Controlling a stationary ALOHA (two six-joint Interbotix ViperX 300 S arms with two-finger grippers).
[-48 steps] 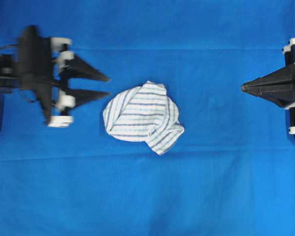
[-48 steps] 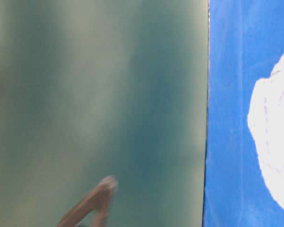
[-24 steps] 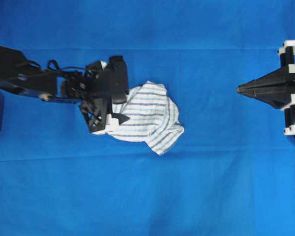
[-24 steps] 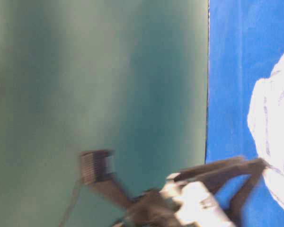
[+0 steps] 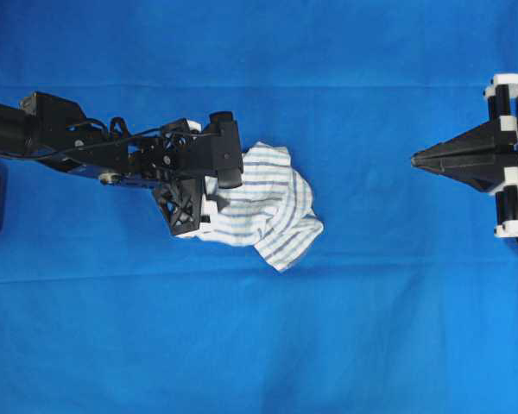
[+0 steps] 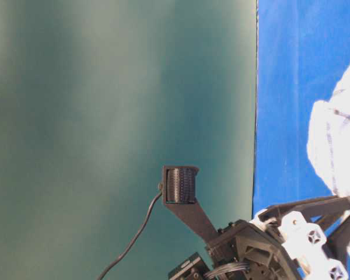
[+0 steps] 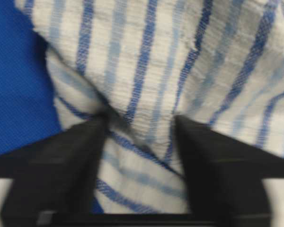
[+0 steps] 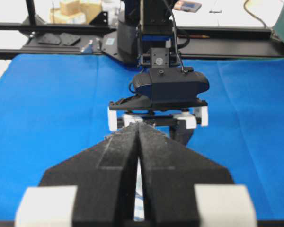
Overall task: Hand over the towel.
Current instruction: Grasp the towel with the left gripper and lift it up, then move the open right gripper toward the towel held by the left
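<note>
left end effector (image 7: 139, 142): fingers pinching a towel (image 5: 263, 203) fold | right end effector (image 5: 419, 159): pressed together, well apart | done: grasp starting | left: lift, handover

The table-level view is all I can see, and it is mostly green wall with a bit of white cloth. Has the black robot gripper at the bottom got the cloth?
Observer: The left wrist view shows the left gripper with a fold of the small white towel with blue stripes bunched between its two fingers.
Operator: Is the towel in the air?
Observer: I cannot tell for sure; from overhead the towel looks spread on the big blue sheet.
Operator: Where is the other robot arm?
Observer: The right gripper is shut, far off at the right edge, pointing toward the towel and apart from it.
</note>
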